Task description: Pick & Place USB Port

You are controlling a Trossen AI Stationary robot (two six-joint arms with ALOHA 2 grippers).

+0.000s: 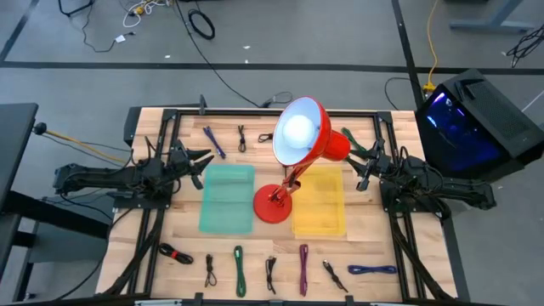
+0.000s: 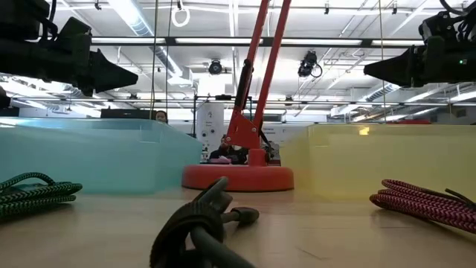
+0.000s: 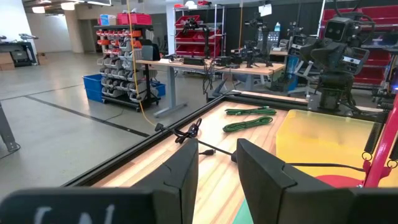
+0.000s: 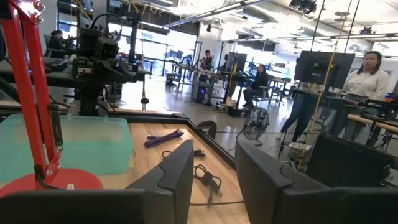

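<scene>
Several bundled cables lie on the wooden table in two rows. One row runs along the near edge, among them a green cable, a magenta cable and a black cable. The other runs along the far edge, with a purple cable. I cannot single out a USB port among them. A teal tray and a yellow tray sit mid-table. My left gripper hovers open at the table's left, pointing level toward the middle. My right gripper mirrors it at the right, open and with nothing between its fingers.
A red desk lamp stands with its round base between the two trays, and its lit shade hangs over the far middle. A dark computer case sits off the table's right. People sit and stand in the room beyond.
</scene>
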